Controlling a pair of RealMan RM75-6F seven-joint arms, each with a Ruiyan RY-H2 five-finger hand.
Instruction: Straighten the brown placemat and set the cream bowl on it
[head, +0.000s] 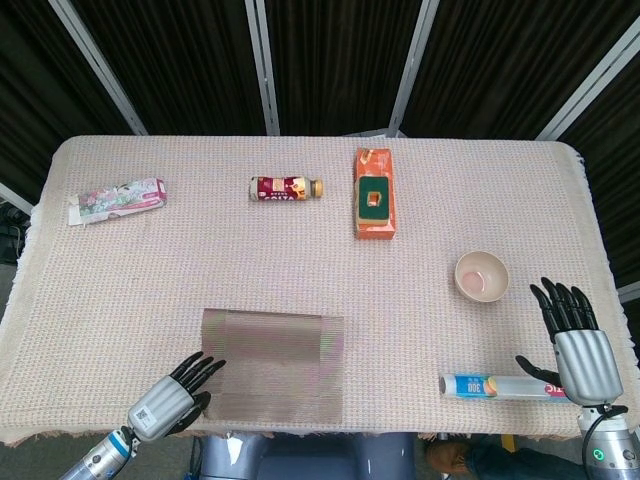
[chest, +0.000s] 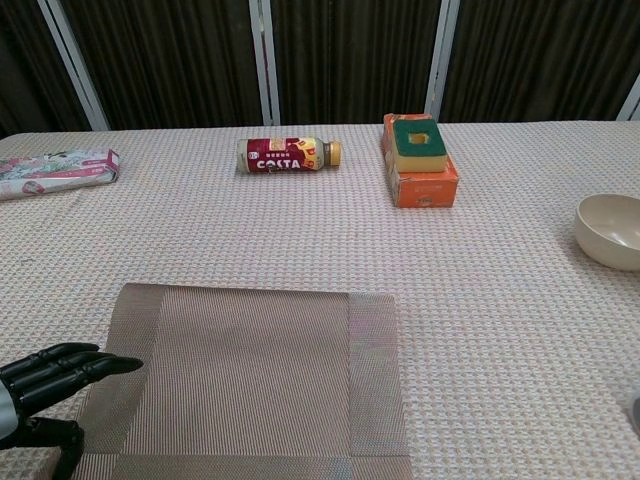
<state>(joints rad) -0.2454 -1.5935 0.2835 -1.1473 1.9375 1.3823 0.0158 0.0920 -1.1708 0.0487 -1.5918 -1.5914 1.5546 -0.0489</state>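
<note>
- The brown placemat (head: 272, 365) lies flat near the front edge of the tabletop (head: 300, 260), left of centre, its edges roughly square to that front edge.
- The left hand (head: 170, 395) is at the placemat's front-left corner, dark fingers (chest: 95, 365) stretched out over the mat's left border, holding nothing.
- The cream bowl (head: 482, 275) sits upright on the right side of the tabletop, well apart from the placemat.
- The right hand (head: 573, 335) is just right of the bowl, fingers apart and empty, not touching it.
- A blue-labelled roll (head: 495, 385) lies beside the right hand's thumb.
- Further back lie a Costa bottle (head: 286, 188) on its side, an orange box (head: 375, 195) with a green sponge (chest: 418, 140) on top, and a floral packet (head: 117, 200).
</note>
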